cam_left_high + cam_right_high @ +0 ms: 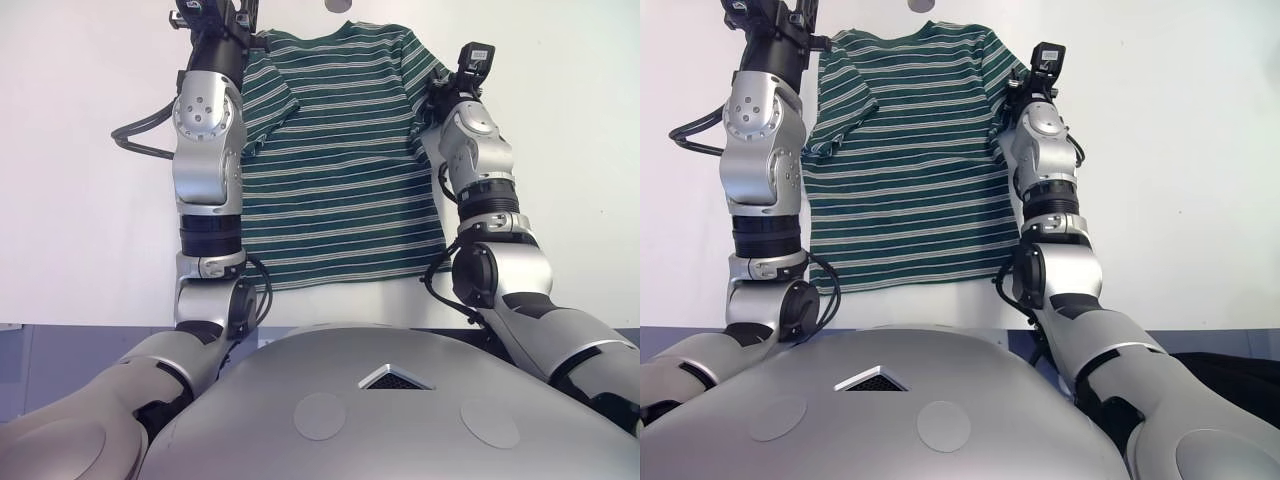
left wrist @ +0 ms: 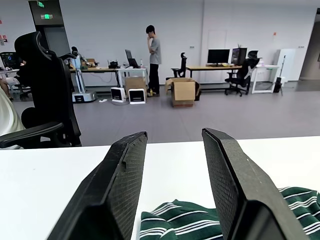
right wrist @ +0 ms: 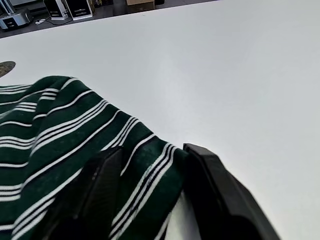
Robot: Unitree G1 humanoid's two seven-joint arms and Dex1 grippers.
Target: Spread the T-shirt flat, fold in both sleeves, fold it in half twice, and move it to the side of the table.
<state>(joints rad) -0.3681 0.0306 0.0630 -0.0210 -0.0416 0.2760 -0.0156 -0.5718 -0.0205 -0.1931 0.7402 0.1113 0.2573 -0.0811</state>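
White table spans the head view; at the upper left, the left gripper sits by the shirt's shoulder, its two fingers spread apart with nothing between them, a fold of striped cloth lying just below; the green striped T-shirt lies in the upper centre, collar towards the top edge, hem towards the bottom, mostly flat; at the upper right, the right gripper is at the shirt's other sleeve, fingers apart and straddling the sleeve's edge, cloth filling the gap between them.
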